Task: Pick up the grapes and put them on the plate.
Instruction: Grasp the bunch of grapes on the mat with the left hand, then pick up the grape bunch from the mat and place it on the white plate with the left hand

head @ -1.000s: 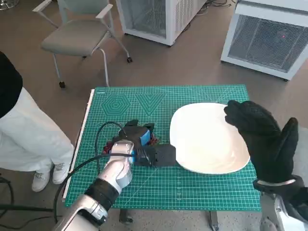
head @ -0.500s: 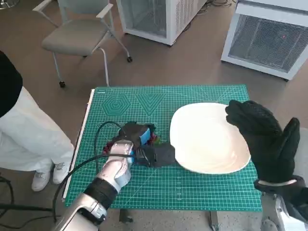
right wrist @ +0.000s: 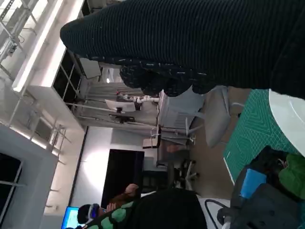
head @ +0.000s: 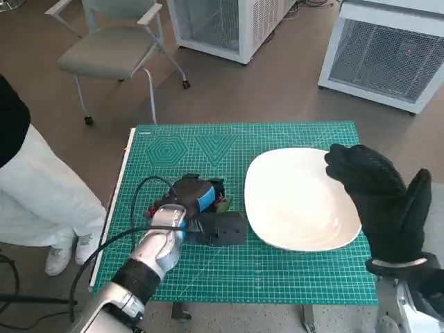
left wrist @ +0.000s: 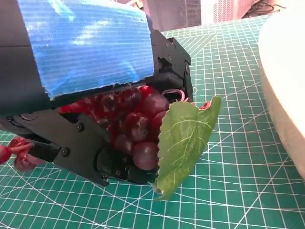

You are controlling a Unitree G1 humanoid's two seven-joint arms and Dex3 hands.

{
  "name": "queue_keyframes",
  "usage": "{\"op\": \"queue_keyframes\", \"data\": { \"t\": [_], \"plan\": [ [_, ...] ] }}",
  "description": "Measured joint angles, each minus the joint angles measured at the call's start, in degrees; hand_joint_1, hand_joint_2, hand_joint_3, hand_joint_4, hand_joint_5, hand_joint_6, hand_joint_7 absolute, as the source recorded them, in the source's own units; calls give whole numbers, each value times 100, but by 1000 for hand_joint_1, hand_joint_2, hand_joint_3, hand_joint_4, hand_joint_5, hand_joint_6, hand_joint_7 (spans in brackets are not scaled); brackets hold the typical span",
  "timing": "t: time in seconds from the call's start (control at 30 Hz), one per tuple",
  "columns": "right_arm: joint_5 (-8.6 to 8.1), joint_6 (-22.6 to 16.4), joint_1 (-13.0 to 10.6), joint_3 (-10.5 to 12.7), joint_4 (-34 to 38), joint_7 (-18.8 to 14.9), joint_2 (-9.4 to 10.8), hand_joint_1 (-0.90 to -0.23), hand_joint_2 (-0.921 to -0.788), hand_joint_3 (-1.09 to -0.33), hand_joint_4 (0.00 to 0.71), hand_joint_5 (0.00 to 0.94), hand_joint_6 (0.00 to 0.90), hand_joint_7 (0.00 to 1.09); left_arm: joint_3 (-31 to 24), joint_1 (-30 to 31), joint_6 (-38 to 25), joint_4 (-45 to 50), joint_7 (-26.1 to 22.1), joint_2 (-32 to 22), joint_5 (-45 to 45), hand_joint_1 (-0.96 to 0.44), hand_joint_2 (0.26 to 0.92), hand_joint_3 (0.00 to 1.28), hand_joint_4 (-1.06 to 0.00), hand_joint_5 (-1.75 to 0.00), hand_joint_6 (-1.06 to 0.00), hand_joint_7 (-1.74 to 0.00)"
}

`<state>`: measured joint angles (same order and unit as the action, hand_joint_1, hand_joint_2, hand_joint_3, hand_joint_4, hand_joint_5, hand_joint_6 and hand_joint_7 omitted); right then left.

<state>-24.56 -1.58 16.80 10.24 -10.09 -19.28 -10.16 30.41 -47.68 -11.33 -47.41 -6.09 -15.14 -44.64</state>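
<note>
Blue-taped left hand clutches the grapes low over the mat; gloved right hand hovers spread.

Grey chair, perhaps two cabinets

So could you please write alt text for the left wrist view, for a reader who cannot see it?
A black robot hand with blue tape on its back is closed around a bunch of red grapes with a green leaf, low over a green cutting mat. The white plate edges in beside them.
</note>
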Motion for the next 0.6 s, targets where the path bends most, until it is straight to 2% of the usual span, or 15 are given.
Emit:
{"op": "queue_keyframes", "data": {
  "t": [0.23, 0.37, 0.43, 0.6],
  "plan": [
    [1, -1, 3, -7, 14, 0, 2, -362, -921, -609, 414, 810, 222, 982, -21, 104, 0, 186, -23, -55, 53, 3, 916, 286, -414, -1445, -422, -1411],
    [1, -8, 8, -6, 45, 0, 2, -362, -921, -609, 414, 809, 222, 982, -53, 197, -1, 361, -40, -99, 65, 5, 851, 395, -400, -1544, -475, -1310],
    [1, -11, 10, -7, 57, 0, 2, -361, -921, -609, 414, 809, 222, 981, -77, 252, -2, 476, -66, -131, 68, 4, 838, 420, -409, -1512, -456, -1361],
    [3, -18, 16, -7, 78, 0, 1, -360, -921, -609, 414, 809, 222, 981, -141, 388, -6, 809, -147, -242, 74, 3, 889, 351, -395, -1480, -407, -1427]
  ]
}}
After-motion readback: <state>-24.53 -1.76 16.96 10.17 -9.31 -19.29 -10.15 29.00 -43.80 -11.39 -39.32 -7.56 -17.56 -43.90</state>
